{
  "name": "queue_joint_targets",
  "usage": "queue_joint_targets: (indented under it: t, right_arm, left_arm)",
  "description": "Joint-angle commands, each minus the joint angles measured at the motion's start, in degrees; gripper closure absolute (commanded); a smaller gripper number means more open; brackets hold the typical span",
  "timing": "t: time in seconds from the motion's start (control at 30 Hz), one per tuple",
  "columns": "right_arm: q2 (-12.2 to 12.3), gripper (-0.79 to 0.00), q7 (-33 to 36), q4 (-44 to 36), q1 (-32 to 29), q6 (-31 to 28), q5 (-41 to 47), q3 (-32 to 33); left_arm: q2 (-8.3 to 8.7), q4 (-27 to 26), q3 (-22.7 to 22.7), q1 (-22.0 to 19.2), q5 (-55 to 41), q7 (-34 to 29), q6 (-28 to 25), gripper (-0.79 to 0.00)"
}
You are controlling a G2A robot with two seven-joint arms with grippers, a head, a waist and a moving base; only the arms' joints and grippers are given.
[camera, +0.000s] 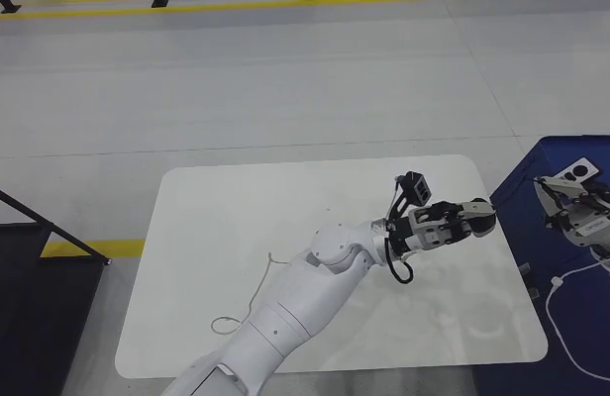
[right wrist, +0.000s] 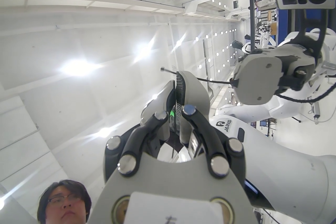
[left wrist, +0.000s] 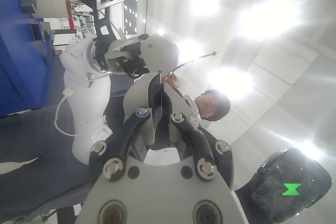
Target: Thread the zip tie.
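Gripped the zip tie (left wrist: pixel 194 60) at the right of the frame, pinched shut in both left end effector (left wrist: pixel 160 79) and right end effector (right wrist: pixel 175 81). Probably called for steadying the head and feeding the tail straight, without slack.

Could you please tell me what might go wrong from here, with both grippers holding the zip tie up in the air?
1. The left gripper and right gripper each pinch the thin zip tie near their very tips, so a slight pull apart could slip it free.
2. The tie's head juts only a little beyond the right gripper, so feeding the tail in may foul that gripper.
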Motion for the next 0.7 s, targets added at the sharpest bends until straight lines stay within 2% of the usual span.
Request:
queue_joint_targets:
  t: [0.0, 0.2, 0.4, 0.43, 0.5, 0.53, 0.67]
  right_arm:
    - [-0.05, 0.0, 0.03, -0.14, -0.19, 0.05, 0.09, 0.32]
    - [-0.2, 0.0, 0.08, -0.54, -0.8, 0.16, -0.07, 0.92]
    - [-0.33, 0.0, 0.21, -1.04, -1.27, 0.3, -0.65, 1.24]
    - [-0.36, 0.0, 0.19, -1.12, -1.32, 0.29, -0.67, 1.24]
    - [-0.4, 0.0, 0.19, -1.28, -1.43, 0.37, -0.78, 1.26]
    - [-0.42, 0.0, 0.17, -1.38, -1.47, 0.43, -0.81, 1.29]
    - [-0.52, 0.0, 0.11, -1.68, -1.71, 0.43, -1.15, 1.25]
  left_arm:
    - [0.22, 0.05, -0.03, -0.19, 2.23, 0.6, 1.32, 0.0]
    - [1.0, -1.3, -0.62, 0.13, 6.08, 0.91, 6.03, 0.0]
    - [1.6, -3.75, -1.64, 1.44, 7.5, 1.01, 7.13, 0.0]
    - [1.65, -4.09, -1.82, 1.72, 7.47, 0.95, 6.71, -0.095]
    - [1.79, -4.38, -2.2, 1.87, 8.63, 1.76, 5.43, -0.677]
    - [1.84, -4.4, -2.19, 2.0, 9.21, 2.07, 5.26, -0.785]
    - [1.88, -4.96, -2.56, 2.81, 8.37, 1.93, 4.91, -0.785]
